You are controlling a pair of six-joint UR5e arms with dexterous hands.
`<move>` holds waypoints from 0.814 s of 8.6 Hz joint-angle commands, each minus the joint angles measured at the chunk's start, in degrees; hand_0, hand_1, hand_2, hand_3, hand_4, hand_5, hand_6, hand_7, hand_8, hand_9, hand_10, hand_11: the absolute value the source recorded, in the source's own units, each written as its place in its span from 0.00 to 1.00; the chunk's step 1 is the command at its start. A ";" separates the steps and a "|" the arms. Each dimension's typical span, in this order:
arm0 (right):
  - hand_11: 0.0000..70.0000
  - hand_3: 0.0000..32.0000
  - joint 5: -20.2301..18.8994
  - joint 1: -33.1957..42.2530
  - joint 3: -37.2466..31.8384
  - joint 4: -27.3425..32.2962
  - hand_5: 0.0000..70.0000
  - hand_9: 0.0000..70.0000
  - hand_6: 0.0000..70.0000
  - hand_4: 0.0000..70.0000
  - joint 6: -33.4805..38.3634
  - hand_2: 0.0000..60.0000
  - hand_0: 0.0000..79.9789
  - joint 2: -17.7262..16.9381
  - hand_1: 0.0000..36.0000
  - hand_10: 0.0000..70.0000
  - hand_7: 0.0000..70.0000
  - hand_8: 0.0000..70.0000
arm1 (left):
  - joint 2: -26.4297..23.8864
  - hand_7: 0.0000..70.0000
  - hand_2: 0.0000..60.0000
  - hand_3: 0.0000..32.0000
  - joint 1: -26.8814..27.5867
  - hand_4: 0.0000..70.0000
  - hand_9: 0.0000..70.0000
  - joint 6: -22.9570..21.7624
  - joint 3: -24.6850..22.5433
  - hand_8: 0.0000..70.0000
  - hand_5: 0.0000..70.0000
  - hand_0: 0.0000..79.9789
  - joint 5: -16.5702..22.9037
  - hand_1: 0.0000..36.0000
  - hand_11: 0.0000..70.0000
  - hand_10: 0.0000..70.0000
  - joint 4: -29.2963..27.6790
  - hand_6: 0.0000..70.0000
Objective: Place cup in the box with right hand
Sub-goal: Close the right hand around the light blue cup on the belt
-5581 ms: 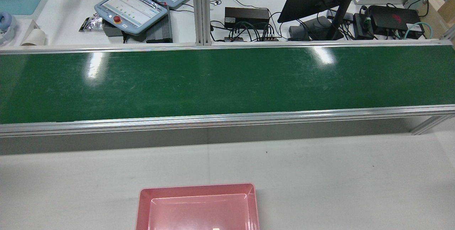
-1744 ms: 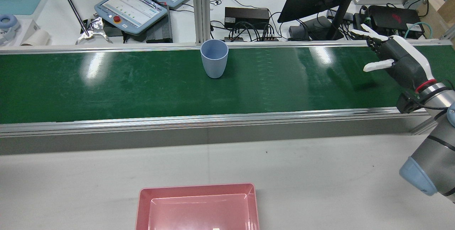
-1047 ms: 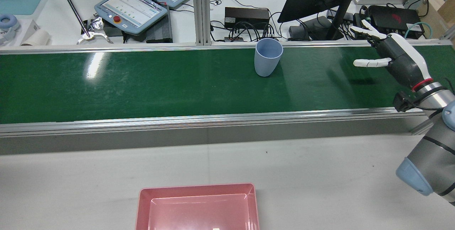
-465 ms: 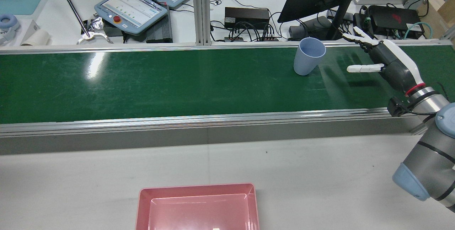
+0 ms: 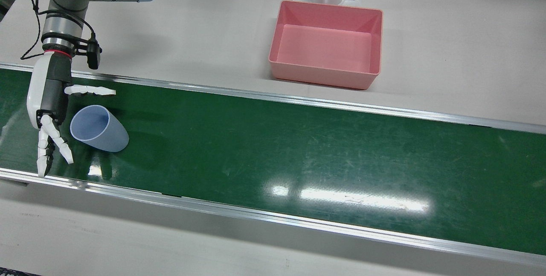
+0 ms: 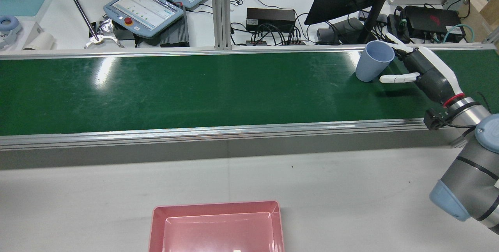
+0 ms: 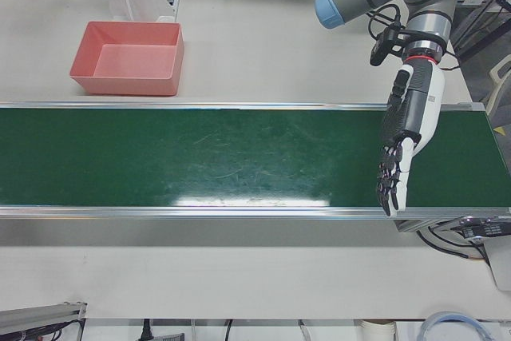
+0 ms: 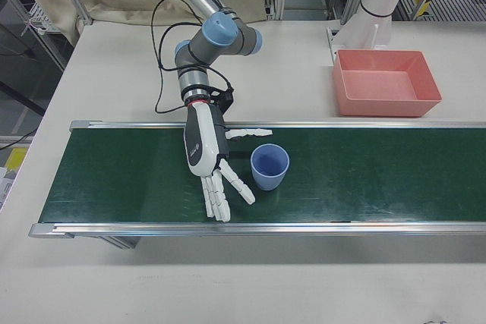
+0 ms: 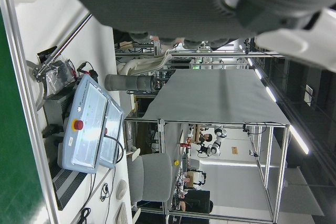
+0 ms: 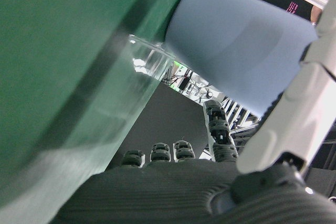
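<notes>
Cup [image 5: 99, 129], pale blue, stands upright on the green belt [image 5: 298, 148] toward the operators' edge of the worktop [image 5: 204, 24], at the robot's right end. Right hand [image 5: 47, 105] hangs just beside it with fingers [image 5: 54, 143] spread wide and the thumb stretched out along the belt's robot-side edge; it holds nothing. In the rear view the hand [image 6: 423, 73] sits right against the cup [image 6: 374, 61], and contact cannot be confirmed. Right hand view shows the cup wall [image 10: 241, 51] close up, base in view on the belt. Left hand [image 7: 407, 137] hangs over the belt's opposite end, fingers extended and apart, empty. Pink box [image 5: 326, 43] sits empty on the worktop's robot side, well apart from the cup; its near end is cut off in the rear view [image 6: 216, 224].
</notes>
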 commanded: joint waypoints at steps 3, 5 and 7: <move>0.42 0.00 0.17 3.10 -0.79 0.09 0.11 0.77 0.29 0.37 0.60 0.53 0.56 -0.75 0.32 0.28 1.00 0.45 | 0.00 0.00 0.00 0.00 0.02 0.00 0.00 0.00 0.09 0.00 0.00 0.00 0.00 0.00 0.00 0.00 -0.09 0.00; 0.99 0.00 0.00 4.07 -1.15 0.00 0.30 1.00 0.58 1.00 0.69 1.00 0.85 -0.75 1.00 0.68 1.00 0.94 | 0.00 0.00 0.00 0.00 0.03 0.00 0.00 0.00 0.09 0.00 0.00 0.00 0.00 0.00 0.00 0.00 -0.09 0.00; 1.00 0.00 -0.09 8.18 2.60 -0.09 0.37 1.00 0.66 1.00 3.13 1.00 1.00 -0.84 1.00 0.78 1.00 1.00 | 0.00 0.00 0.00 0.00 0.03 0.00 0.00 0.00 0.18 0.00 0.00 0.00 -0.09 0.00 0.00 0.00 -0.09 0.00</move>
